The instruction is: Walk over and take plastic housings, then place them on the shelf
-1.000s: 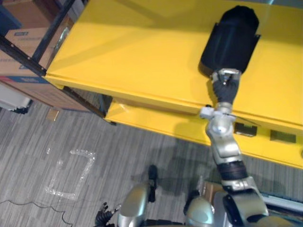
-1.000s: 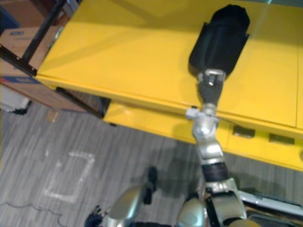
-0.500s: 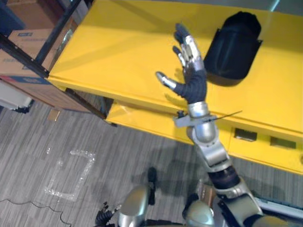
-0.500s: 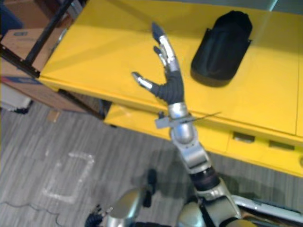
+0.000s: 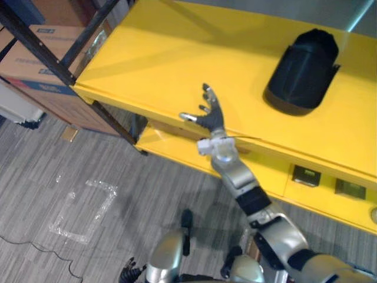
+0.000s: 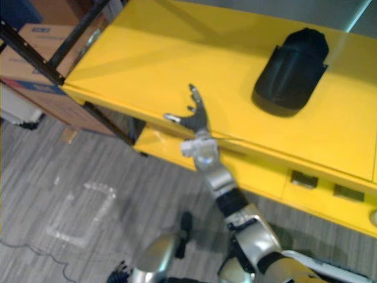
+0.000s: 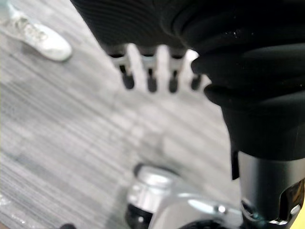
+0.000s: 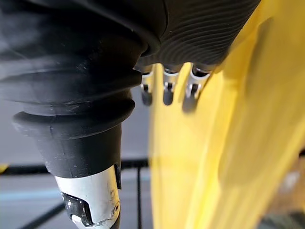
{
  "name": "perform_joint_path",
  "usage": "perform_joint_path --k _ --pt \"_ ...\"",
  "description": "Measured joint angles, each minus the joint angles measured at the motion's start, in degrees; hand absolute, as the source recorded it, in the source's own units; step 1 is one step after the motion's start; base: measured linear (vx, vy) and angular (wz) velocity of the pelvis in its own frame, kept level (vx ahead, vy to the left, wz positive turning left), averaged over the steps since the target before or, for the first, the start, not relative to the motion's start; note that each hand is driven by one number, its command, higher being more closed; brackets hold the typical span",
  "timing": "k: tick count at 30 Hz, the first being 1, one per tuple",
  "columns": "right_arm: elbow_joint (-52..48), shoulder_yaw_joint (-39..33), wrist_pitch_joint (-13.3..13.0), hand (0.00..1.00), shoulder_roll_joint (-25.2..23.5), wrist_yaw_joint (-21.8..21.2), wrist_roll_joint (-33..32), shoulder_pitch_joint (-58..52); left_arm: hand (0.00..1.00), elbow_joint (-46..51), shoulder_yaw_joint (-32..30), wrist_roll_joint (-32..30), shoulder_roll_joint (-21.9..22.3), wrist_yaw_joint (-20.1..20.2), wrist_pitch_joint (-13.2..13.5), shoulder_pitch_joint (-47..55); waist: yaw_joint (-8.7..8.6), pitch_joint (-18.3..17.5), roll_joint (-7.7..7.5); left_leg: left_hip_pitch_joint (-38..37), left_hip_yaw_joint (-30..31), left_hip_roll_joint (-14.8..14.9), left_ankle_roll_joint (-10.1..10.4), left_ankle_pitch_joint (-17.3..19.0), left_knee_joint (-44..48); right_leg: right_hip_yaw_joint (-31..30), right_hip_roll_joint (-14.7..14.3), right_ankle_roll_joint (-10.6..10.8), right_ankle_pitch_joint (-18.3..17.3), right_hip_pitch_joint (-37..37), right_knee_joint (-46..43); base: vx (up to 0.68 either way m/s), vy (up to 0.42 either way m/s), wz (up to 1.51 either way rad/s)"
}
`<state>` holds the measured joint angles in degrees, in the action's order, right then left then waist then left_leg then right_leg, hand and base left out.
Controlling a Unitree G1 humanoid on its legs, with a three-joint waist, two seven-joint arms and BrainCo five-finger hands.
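We saw the plastic housing (image 5: 303,71) as a black, rounded shell with one flat open end. It lay on top of the yellow shelf (image 5: 165,53), toward its right. Our right hand (image 5: 209,117) hung over the shelf's front edge, fingers spread and empty, well apart from the housing. Our left hand (image 7: 151,76) hung slack and empty above grey carpet, near a person's white shoe (image 7: 40,38). A cardboard box (image 5: 23,59) sat left, behind a black rack bar (image 5: 118,128).

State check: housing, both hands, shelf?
plastic housing: lying on the shelf top, apart from both hands.
right hand: open, fingers spread, empty, at the shelf's front edge.
left hand: open, empty, hanging over the floor.
yellow shelf: carrying the housing towards its right end.
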<state>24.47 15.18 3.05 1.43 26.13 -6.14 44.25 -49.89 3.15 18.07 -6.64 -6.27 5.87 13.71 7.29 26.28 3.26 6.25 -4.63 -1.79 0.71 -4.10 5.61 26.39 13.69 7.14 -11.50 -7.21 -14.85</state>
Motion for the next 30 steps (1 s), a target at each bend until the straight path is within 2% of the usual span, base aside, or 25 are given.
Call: perform_joint_path --k 8,13,15,19,30 --pt "1.1 -6.3 -0.5 0.00 0.9 7.9 0.2 1.2 0.00 0.2 2.7 0.1 -0.1 0.1 -1.1 0.0 -0.21 -0.1 1.67 -0.3 0.3 -0.7 -0.1 -1.1 -1.5 0.0 1.6 -0.2 -1.6 1.7 -3.6 -0.03 0.009 0.02" --pt "1.5 -9.8 -0.5 0.00 2.3 11.3 0.3 2.3 0.00 0.3 2.8 0.1 0.0 0.2 -1.1 0.1 -0.13 -0.1 1.90 -0.6 0.7 -0.9 0.1 -1.9 -2.1 0.2 2.3 -0.2 -2.8 2.3 -5.6 0.00 -0.016 0.05" --pt "1.7 -10.8 -0.5 0.00 2.9 11.6 0.3 2.6 0.00 0.3 3.1 0.1 0.0 0.2 -1.1 0.1 -0.09 0.0 2.07 -0.8 0.7 -0.9 0.3 -2.0 -2.3 0.2 2.4 -0.4 -3.0 2.3 -6.0 0.00 -0.013 -0.02" --pt "4.0 -11.7 -0.4 0.00 4.8 11.7 0.3 5.0 0.00 0.5 4.5 0.1 0.2 0.3 -1.1 0.2 -0.14 -0.2 3.52 -1.2 0.8 -0.9 0.4 -3.1 -3.9 0.1 2.7 -0.5 -3.6 3.2 -7.4 0.00 0.000 0.00" --pt "7.4 -13.8 -0.5 0.00 7.7 11.3 0.2 6.5 0.00 0.4 4.7 0.1 0.3 0.5 -2.3 0.3 -0.12 -0.1 3.63 -2.2 1.0 -1.0 0.8 -3.7 -4.9 0.2 3.2 -0.7 -4.8 3.3 -8.8 0.00 -0.001 0.00"
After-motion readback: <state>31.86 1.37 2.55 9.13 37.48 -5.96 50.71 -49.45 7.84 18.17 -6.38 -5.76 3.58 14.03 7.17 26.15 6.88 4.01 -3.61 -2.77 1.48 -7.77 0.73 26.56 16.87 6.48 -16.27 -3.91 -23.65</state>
